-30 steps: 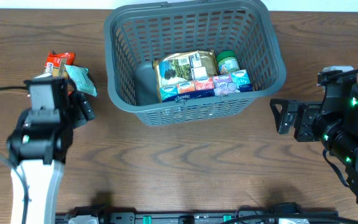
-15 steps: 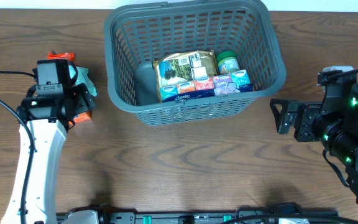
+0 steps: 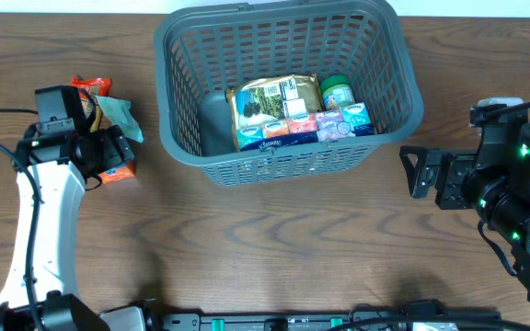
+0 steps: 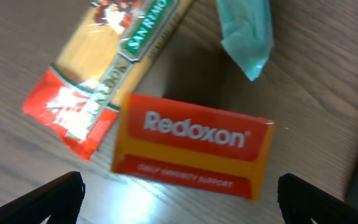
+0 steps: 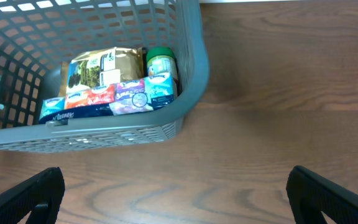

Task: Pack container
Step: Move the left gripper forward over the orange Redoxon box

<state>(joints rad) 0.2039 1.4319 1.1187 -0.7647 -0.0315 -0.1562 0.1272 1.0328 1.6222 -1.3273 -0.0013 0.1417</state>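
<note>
Grey plastic, slatted into a lattice on all sides, makes up the basket [image 3: 178, 101], a big rounded rectangle at the far middle of the brown wood-grain counter [image 3: 274, 248]. Packed against its near wall lie a glossy pouch [image 3: 270, 99], a green-lidded jar [image 3: 337, 92] and a row of soft tissue packs [image 3: 304, 129].

Only the left wrist view gives the detail outside the basket: an orange Redoxon carton [image 4: 191, 149], flat on the counter, with a crinkly clear-and-red pasta packet [image 4: 101, 68] at its corner and a teal sachet [image 4: 246, 28] just beyond. From overhead these are mostly hidden under the arm.

The left gripper [image 4: 179, 198] hangs over the carton, spread wide and holding nothing. The right gripper [image 5: 178, 193], right of the basket, is likewise fully spread and empty.
</note>
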